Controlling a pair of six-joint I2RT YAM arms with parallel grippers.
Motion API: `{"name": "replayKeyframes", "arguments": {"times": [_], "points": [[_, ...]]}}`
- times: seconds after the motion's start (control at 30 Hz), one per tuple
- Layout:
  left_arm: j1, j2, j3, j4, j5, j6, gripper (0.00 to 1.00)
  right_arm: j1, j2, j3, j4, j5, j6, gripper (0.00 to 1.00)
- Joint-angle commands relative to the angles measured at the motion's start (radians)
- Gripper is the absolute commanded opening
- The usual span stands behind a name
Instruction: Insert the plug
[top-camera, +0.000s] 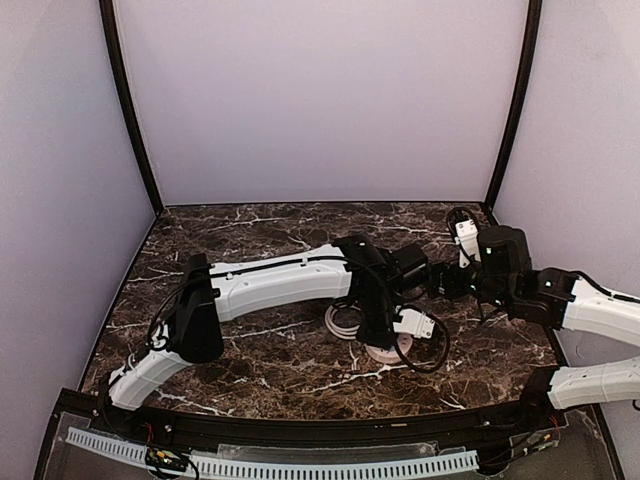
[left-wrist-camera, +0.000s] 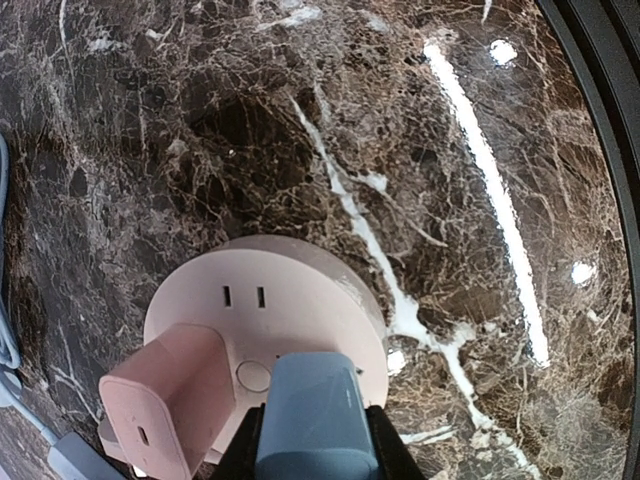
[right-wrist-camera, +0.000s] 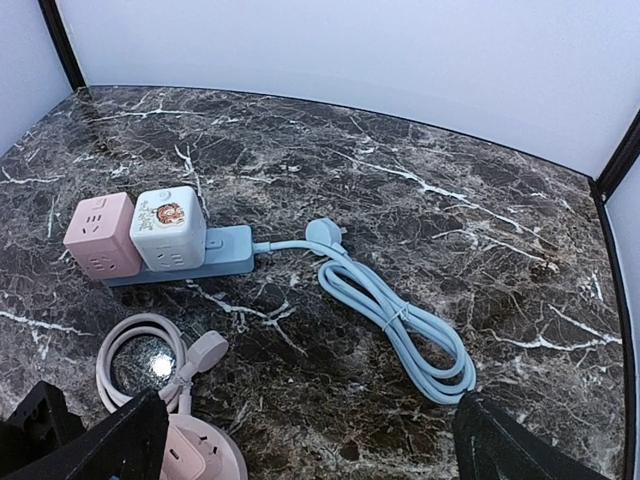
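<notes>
Your left gripper (left-wrist-camera: 317, 456) is closed on the blue plug (left-wrist-camera: 312, 405), its fingers pinching the plug's two sides. The plug hangs over the near half of the round pink hub (left-wrist-camera: 300, 285) on the table (left-wrist-camera: 200, 130). A pink adapter (left-wrist-camera: 165, 400) sits in the hub just beside the plug, on its left in the wrist view. The one free pair of slots (left-wrist-camera: 243, 297) you can see lies on the far side of the hub face, apart from the plug. The right gripper (right-wrist-camera: 310, 445) stands wide open and holds nothing, off to the hub's right.

The prongs are hidden under the plug's body, so I cannot tell whether they are over a slot, partly in, or resting on bare plastic. Treat the plug as not seated.

I judge the step in hand to be alignment and press-in.
- Square the plug to the slot pair you mean to use.
- Hold it upright, not tipped toward the adapter, and come straight down.
- Leave a gap to the adapter so the two bodies do not jam.
- The hub looks light and may slide or tip under an off-centre push. If it does, bring the open right gripper in to steady its rim.
- Grip firmly until the plug's base meets the hub face, then let go.
</notes>
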Motion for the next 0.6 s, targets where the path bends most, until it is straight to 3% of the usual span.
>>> {"name": "replayKeyframes", "arguments": {"times": [0.0, 0.57], "points": [[-0.006, 0.011, -0.003, -0.057, 0.001, -0.030, 0.01, -0.009, -0.009, -0.017, 0.022, -0.012, 0.010, 0.99], [-0.005, -0.021, -0.057, -0.186, 0.046, -0.012, 0.01, -0.009, 0.001, -0.019, 0.025, -0.020, 0.008, 0.99]]}}
